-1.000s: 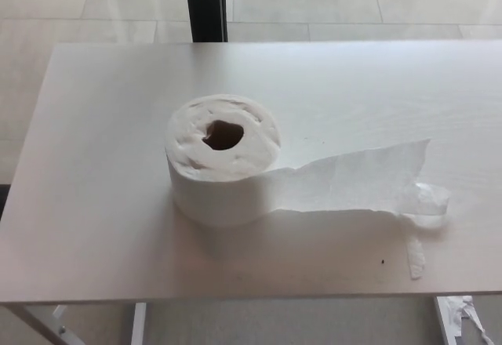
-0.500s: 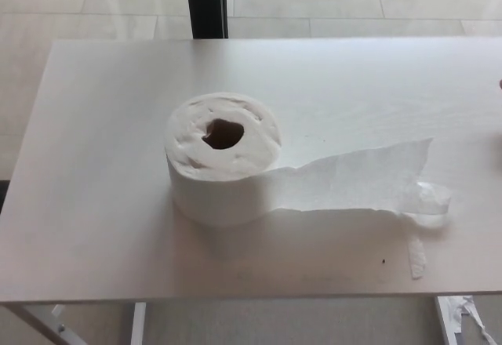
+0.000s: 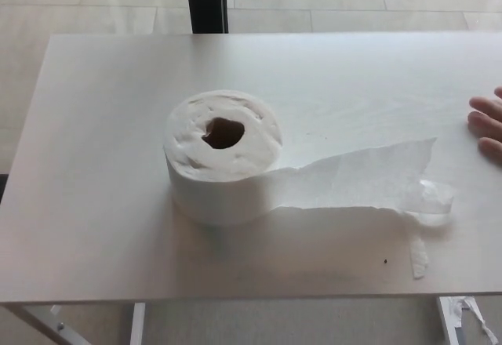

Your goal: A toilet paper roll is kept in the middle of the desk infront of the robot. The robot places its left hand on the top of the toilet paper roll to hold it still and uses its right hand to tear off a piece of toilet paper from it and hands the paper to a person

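Observation:
A white toilet paper roll (image 3: 222,157) stands upright in the middle of the white desk (image 3: 102,125), its dark core hole facing up. A loose strip of paper (image 3: 353,179) runs from the roll's right side across the desk to the right, ending in a crumpled, torn tail (image 3: 427,204) near the front right. Neither of my hands shows in the head view.
A person's fingertips (image 3: 486,125) rest on the desk at the right edge of the picture. A dark vertical post (image 3: 207,0) stands behind the desk's far edge. Pale floor tiles surround the desk; a white scrap (image 3: 463,314) lies under the front right corner.
A person's fingers have come into view at the right edge of the desk. The camera has tilted slightly, so the whole picture has shifted a little. The roll and strip lie as before.

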Robot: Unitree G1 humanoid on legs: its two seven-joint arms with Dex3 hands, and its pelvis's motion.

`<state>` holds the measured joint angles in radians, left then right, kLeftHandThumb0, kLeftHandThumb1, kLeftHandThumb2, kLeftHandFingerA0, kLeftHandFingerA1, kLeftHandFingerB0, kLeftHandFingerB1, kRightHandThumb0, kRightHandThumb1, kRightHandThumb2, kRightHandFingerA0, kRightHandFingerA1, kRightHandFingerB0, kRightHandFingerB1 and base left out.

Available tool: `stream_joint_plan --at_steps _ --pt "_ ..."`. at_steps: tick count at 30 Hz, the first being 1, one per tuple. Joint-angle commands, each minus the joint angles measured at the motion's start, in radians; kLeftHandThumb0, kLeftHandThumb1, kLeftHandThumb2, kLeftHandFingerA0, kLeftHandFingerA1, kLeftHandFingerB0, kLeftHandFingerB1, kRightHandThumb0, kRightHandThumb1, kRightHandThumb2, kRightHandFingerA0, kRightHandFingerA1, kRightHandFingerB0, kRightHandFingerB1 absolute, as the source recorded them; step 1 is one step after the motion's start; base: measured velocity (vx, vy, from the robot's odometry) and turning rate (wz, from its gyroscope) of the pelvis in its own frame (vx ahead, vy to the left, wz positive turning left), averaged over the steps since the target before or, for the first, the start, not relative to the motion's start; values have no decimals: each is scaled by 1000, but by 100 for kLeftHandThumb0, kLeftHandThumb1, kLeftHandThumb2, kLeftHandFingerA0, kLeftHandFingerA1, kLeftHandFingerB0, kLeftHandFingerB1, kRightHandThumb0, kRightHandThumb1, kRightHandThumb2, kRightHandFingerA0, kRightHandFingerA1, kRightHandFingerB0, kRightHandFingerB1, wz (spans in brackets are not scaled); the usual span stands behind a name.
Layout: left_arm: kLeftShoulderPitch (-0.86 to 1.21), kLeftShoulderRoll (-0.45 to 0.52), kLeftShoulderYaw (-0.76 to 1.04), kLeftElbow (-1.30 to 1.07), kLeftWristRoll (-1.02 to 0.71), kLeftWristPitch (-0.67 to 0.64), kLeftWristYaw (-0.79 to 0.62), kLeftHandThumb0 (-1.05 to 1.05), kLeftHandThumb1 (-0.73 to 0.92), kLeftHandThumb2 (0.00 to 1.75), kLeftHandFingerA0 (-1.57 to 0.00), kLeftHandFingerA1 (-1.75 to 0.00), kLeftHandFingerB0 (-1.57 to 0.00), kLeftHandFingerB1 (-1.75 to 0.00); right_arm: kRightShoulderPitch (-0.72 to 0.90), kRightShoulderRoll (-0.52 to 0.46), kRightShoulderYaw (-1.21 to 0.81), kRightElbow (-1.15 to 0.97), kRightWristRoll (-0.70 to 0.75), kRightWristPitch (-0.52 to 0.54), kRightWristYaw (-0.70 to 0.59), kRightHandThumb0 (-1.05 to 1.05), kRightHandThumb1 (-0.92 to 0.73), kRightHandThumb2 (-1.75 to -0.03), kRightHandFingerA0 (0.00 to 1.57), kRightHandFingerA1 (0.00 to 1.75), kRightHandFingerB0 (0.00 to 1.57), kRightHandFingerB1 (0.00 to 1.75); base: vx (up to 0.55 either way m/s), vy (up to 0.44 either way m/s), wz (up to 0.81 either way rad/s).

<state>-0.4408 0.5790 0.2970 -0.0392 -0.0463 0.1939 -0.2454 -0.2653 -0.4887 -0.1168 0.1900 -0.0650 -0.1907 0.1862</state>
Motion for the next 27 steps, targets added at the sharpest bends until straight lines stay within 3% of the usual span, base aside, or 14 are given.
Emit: stream_joint_plan --at_steps 1,2,3,4,5,6,11,19,20,23,24,27 --pt "-201 12 -421 -265 403 188 -44 -75 71 109 -35 -58 -25 -50 -82 -27 386 -219 -493 85 123 -81 -70 -62 26 46 31 33 0 0 0" --pt "-198 13 -438 -262 414 185 -48 -75 71 109 -35 -58 -25 -50 -85 -30 399 -218 -497 89 128 -81 -70 -62 26 46 31 33 0 0 0" --pt "-193 0 -472 -250 456 174 -41 -75 86 66 -41 -50 -38 -40 -97 -23 419 -199 -512 89 126 -79 -68 -61 27 45 33 34 0 0 0" --pt "-186 -18 -508 -234 488 160 -25 -77 85 66 -39 -51 -40 -41 -112 -21 448 -185 -537 95 128 -79 -70 -62 25 45 33 33 0 0 0" --pt "-179 -24 -531 -239 504 178 -27 -79 71 112 -32 -59 -28 -50 -122 -23 463 -188 -539 106 143 -79 -70 -62 24 43 33 32 0 0 0" --pt "-171 -31 -542 -235 518 174 -15 -79 87 66 -39 -52 -40 -41 -131 -22 477 -184 -555 109 141 -80 -71 -62 23 45 32 34 0 0 0" --pt "-128 -62 -590 -230 584 151 58 -75 85 65 -41 -53 -42 -43 -171 -19 532 -151 -580 94 111 -77 -68 -61 24 48 35 35 0 0 0" --pt "-123 -90 -676 -234 680 237 57 -74 83 63 -40 -54 -41 -40 -198 -12 599 -132 -617 107 81 -75 -66 -61 25 50 36 37 0 0 0" --pt "-123 -93 -685 -232 687 240 55 -70 63 105 -38 -62 -36 -54 -199 -14 606 -134 -624 111 84 -75 -67 -61 25 48 35 37 0 0 0" --pt "-120 -100 -707 -222 707 241 61 -71 63 105 -38 -61 -37 -55 -204 -8 624 -135 -626 126 87 -75 -67 -61 25 48 36 37 0 0 0" --pt "-118 -106 -720 -218 719 244 63 -75 79 65 -42 -52 -43 -41 -204 -4 631 -134 -628 128 83 -76 -66 -61 26 48 36 36 0 0 0" --pt "-108 -115 -742 -211 742 245 71 -73 80 64 -42 -53 -46 -42 -203 -3 649 -141 -648 131 79 -77 -67 -62 25 49 35 37 0 0 0"
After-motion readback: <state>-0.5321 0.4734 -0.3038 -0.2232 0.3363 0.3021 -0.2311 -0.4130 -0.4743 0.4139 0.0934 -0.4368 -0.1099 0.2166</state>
